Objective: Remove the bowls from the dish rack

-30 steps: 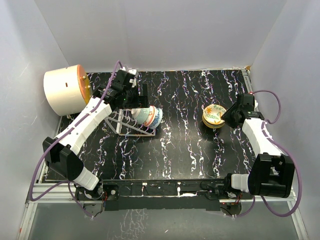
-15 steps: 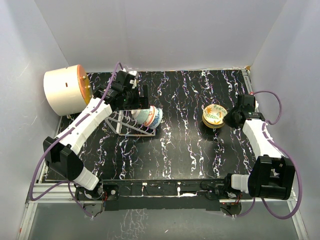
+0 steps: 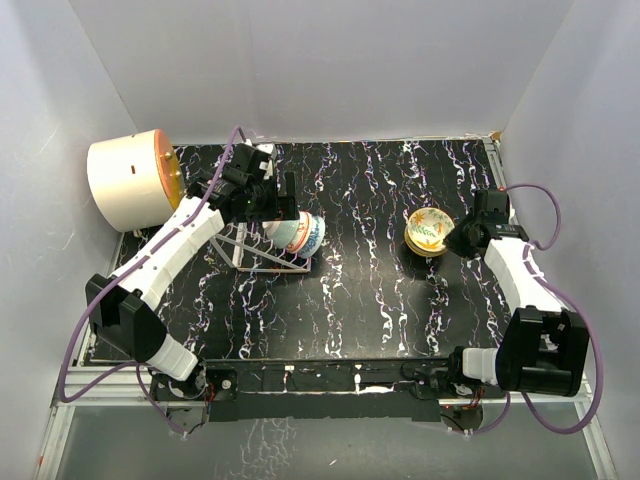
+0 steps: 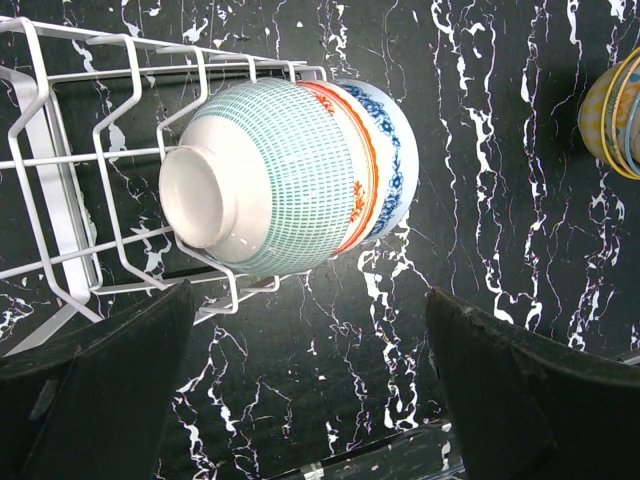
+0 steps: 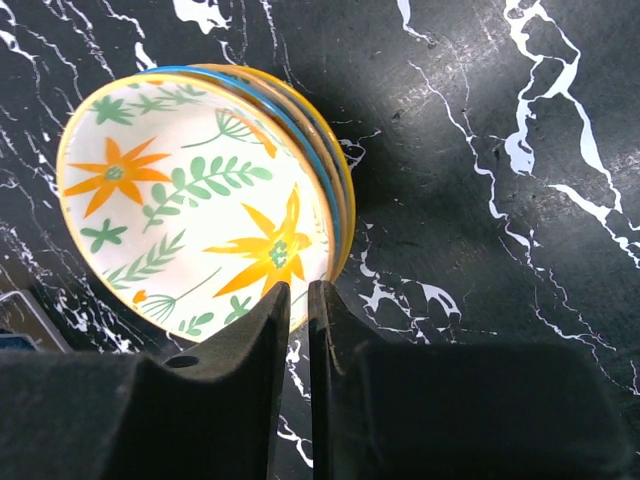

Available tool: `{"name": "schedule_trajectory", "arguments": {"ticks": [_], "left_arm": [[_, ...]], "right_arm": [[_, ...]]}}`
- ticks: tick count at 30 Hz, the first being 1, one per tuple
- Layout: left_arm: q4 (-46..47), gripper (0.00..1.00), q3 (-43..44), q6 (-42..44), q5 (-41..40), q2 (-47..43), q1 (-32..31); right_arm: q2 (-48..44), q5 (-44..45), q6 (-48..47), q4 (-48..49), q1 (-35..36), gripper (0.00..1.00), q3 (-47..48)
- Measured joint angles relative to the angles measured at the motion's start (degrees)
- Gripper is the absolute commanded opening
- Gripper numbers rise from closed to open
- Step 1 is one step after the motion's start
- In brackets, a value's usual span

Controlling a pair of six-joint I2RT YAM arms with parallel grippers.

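While the left claw (image 4: 310, 300) hangs spread wide, three nested bowls (image 4: 290, 190) lie sideways in the rack (image 4: 60, 130) just ahead of its gap, axis running finger to finger. The right claw (image 5: 298, 300), pinched closed, sits well apart, just beside the stack (image 5: 200, 200). Since a second ago, both have hardly moved.

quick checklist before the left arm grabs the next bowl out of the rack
1. Left gripper open: ok, jaws wide apart.
2. Teal-patterned bowl lined up between the fingers: ok in the left wrist view.
3. Teal bowl free of its neighbour: not ok, the red and blue bowls are nested against it and might drag along.
4. Dish rack wires clear of the fingers' path: cannot tell.
5. Right gripper free of the stacked bowls: cannot tell, fingers nearly together at the rim.
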Motion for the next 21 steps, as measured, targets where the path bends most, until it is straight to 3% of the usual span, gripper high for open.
{"name": "schedule_trajectory", "arguments": {"ticks": [7,17,21], "left_arm": [[-0.2,0.97,0.0,0.5,-0.8,0.0,-0.6],[-4.9,0.97,3.8,1.3,-7.8,5.1,-3.5],[-6.0,0.97,4.5,1.4,-9.4,7.3,-3.7]], "right_arm": [[-3.2,-0.1,0.1,-0.5,0.0,0.27,3.0],[-4.8,-0.4,0.1,-0.5,0.0,0.32,5.7],[-4.8,-0.6,0.1,-0.5,0.0,0.47,5.7]]}}
